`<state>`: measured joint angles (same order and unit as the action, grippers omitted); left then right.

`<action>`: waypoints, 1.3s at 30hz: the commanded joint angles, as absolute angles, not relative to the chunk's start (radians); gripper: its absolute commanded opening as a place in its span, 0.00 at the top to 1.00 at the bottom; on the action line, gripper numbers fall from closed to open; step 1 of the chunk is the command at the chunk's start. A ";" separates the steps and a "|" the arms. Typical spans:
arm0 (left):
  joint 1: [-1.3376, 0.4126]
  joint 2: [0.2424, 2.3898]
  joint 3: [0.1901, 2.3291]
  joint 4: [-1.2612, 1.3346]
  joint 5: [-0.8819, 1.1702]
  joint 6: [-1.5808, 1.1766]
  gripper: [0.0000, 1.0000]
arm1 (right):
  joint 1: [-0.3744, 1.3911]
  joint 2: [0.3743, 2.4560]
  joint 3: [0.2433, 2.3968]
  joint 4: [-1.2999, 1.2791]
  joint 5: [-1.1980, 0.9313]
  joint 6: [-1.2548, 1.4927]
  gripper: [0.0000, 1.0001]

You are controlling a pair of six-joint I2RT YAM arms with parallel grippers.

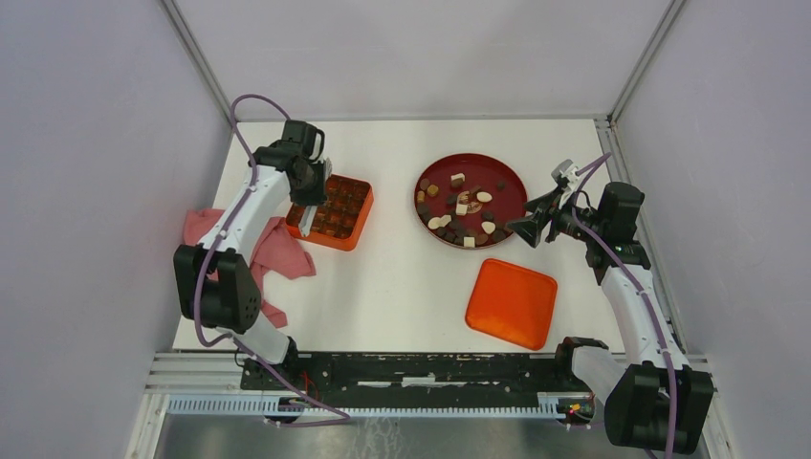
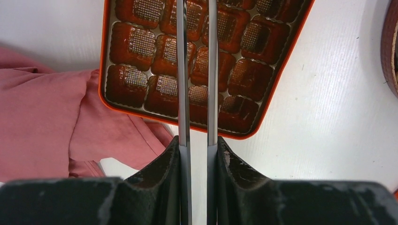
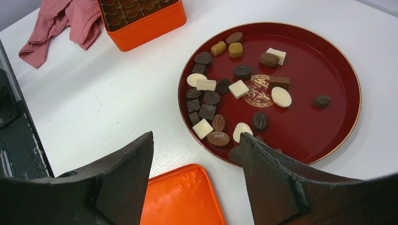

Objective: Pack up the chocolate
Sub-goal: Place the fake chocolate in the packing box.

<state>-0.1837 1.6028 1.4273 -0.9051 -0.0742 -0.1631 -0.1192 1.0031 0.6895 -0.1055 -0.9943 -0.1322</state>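
The chocolate [image 1: 462, 207] lies as many small dark, brown and cream pieces [image 3: 239, 88] on a round dark-red plate [image 1: 505, 177] right of centre. The orange compartmented box [image 1: 337, 212] stands at the left; its brown cells [image 2: 141, 44] look bare. My left gripper [image 1: 311, 196] hangs over the box, shut on thin metal tweezers [image 2: 182, 70] whose two blades reach across the cells with a narrow gap; their tips are out of view. My right gripper [image 3: 196, 136] stands open at the plate's right rim, nothing between its fingers.
An orange lid [image 1: 512, 302] lies flat in front of the plate, just below my right gripper [image 1: 531, 229]. A pink cloth [image 1: 277, 251] is bunched against the box's left side. White walls close in the table at the back and both sides.
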 commanded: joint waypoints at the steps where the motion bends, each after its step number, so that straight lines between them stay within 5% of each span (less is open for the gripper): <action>1: -0.184 1.614 1.437 -0.903 -0.093 -0.112 0.93 | -0.122 0.995 0.684 -0.060 -1.014 -0.133 0.27; 18: -0.186 1.656 1.426 -0.906 -0.088 -0.114 0.88 | -0.123 0.994 0.683 -0.058 -1.014 -0.132 0.27; 39: -0.186 1.668 1.440 -0.916 -0.105 -0.112 0.66 | -0.123 0.994 0.683 -0.057 -1.015 -0.130 0.27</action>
